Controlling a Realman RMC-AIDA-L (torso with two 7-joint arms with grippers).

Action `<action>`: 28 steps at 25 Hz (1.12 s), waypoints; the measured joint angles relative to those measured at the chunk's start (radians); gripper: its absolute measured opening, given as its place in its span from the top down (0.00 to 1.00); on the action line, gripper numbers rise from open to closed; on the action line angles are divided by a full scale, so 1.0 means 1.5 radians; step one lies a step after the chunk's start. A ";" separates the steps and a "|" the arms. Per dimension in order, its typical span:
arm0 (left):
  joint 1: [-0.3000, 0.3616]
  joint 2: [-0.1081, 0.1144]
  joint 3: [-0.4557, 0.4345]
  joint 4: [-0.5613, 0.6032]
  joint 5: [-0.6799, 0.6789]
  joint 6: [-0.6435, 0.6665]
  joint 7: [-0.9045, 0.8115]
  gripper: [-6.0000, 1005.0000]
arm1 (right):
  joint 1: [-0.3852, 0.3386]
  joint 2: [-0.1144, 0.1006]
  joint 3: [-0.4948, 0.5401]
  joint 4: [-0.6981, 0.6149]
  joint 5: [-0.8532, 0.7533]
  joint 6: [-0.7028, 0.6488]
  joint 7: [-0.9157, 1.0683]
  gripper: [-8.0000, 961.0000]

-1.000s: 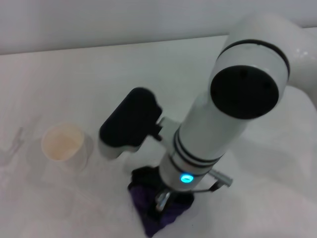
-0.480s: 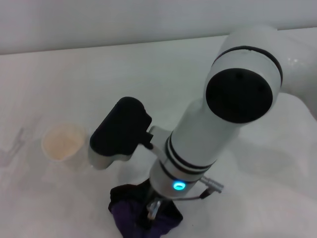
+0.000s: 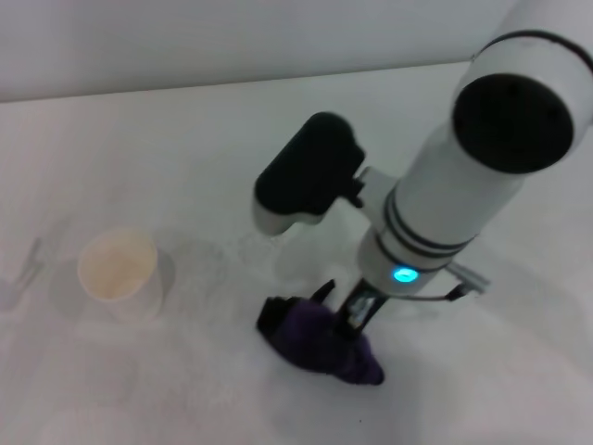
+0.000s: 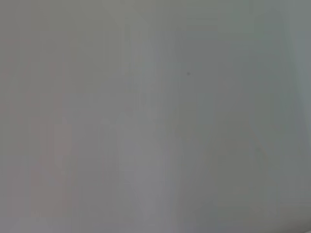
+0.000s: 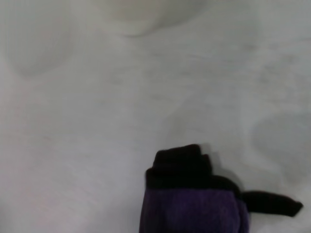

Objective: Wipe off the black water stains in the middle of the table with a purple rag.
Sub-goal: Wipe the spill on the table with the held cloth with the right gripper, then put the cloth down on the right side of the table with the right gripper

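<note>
Right gripper (image 3: 357, 320) was clamped on the purple rag (image 3: 320, 338), pressing it to the near-middle counter (image 3: 185, 148), rag trailing left-near of it; a small dark speck visible; left arm unseen.

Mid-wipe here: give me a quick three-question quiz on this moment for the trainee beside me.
1. True or false: the right gripper presses the deep-purple cloth rag onto the white matte table.
2. Which stands on the robot's left of the rag? A) white paper cup B) a metal bowl
3. Is the small dark stain visible?

Key: 1 true. 2 A. 3 Yes, a small speck shows in the head view.
</note>
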 joint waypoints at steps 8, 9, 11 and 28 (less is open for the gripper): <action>-0.008 0.001 -0.001 0.000 -0.004 0.014 0.000 0.11 | -0.053 -0.003 0.132 -0.024 -0.117 0.078 -0.047 0.95; -0.009 0.001 -0.001 0.000 -0.004 0.016 0.000 0.11 | -0.058 -0.003 0.153 -0.026 -0.132 0.088 -0.057 0.95; -0.010 0.001 -0.001 0.000 -0.005 0.021 0.000 0.11 | -0.068 -0.003 0.186 -0.030 -0.154 0.100 -0.074 0.95; -0.025 0.000 -0.002 0.002 -0.015 0.036 -0.001 0.11 | -0.097 -0.004 0.422 0.007 -0.293 0.130 -0.219 0.95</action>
